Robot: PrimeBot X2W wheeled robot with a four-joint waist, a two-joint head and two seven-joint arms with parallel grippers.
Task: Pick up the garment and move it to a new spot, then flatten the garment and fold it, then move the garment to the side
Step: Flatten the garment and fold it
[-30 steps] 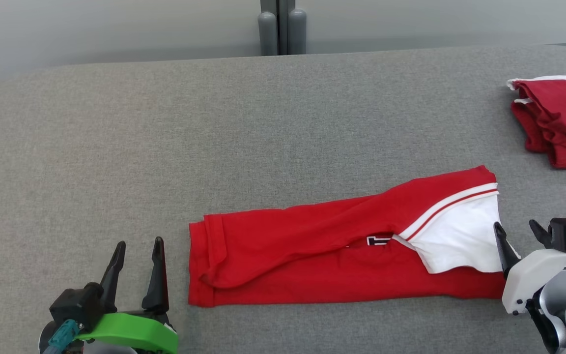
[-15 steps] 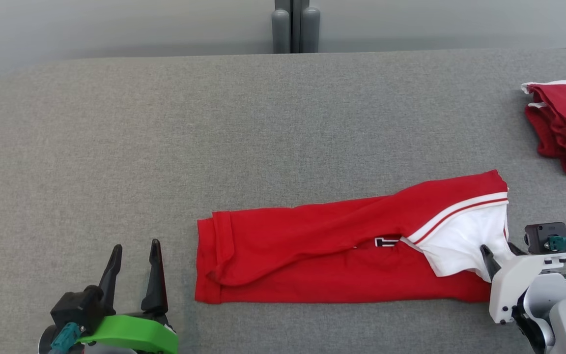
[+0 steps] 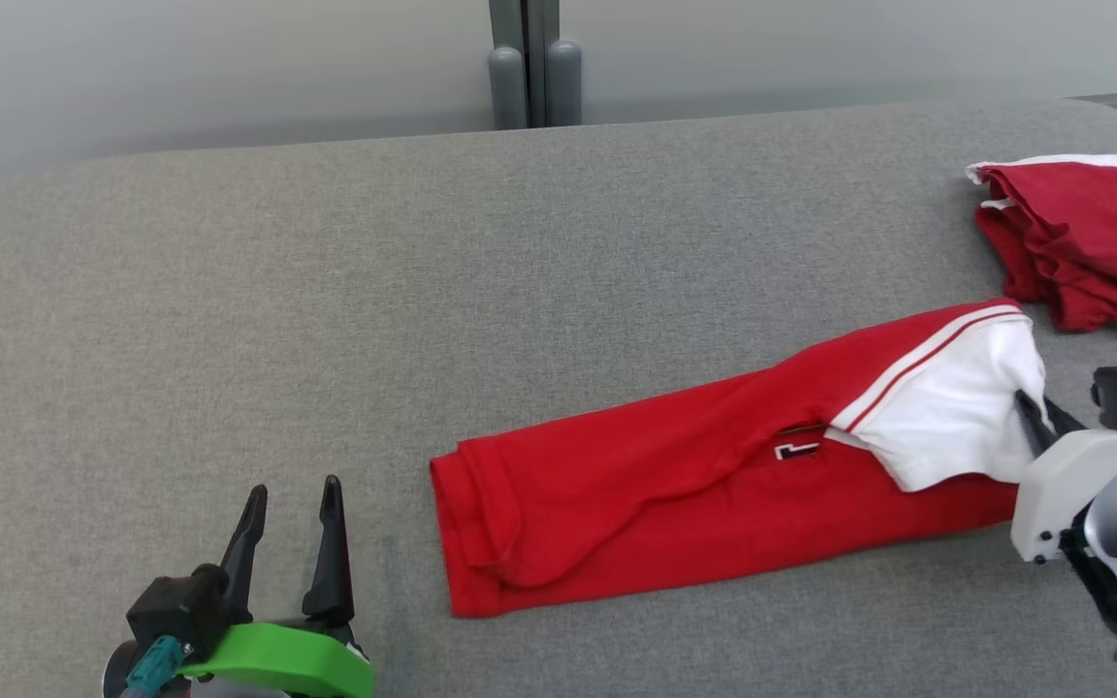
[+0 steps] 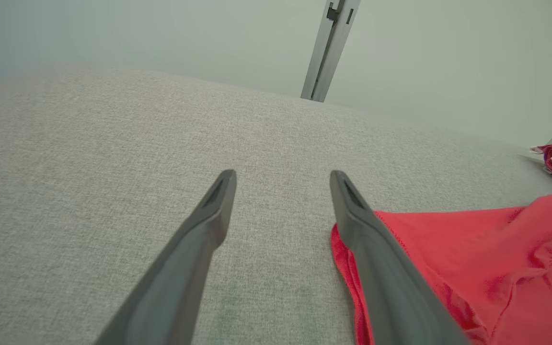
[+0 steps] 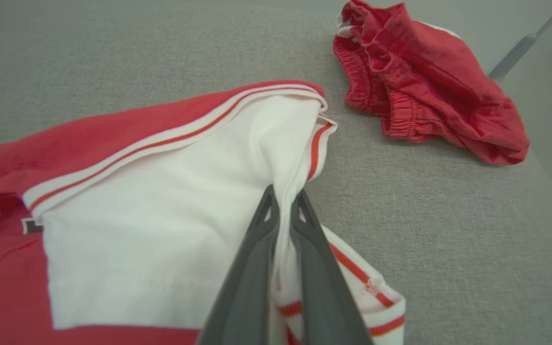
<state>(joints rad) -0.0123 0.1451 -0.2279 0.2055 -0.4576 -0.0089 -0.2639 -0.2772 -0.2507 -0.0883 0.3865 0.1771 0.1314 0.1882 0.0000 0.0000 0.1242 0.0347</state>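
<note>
The garment (image 3: pixel 694 485) is a red top with a white striped sleeve, folded into a long strip on the grey table (image 3: pixel 326 291). My right gripper (image 3: pixel 1034 412) is shut on the white sleeve at the strip's right end. In the right wrist view the two fingers pinch a ridge of white cloth of the garment (image 5: pixel 161 206), with the right gripper (image 5: pixel 284 191) closed tight around it. My left gripper (image 3: pixel 290 494) stands open at the lower left, just left of the strip's red end. The left gripper (image 4: pixel 281 178) holds nothing, and the garment (image 4: pixel 472 258) lies beside its right finger.
A second, crumpled red garment (image 3: pixel 1072 237) lies at the table's far right, close beyond the held sleeve; it is seen again as a red heap (image 5: pixel 424 86). A grey post (image 3: pixel 525 63) rises behind the table's back edge.
My right gripper has closed on the white sleeve and drawn that end up and to the right, so the strip now lies slanted. The left gripper has stayed open.
</note>
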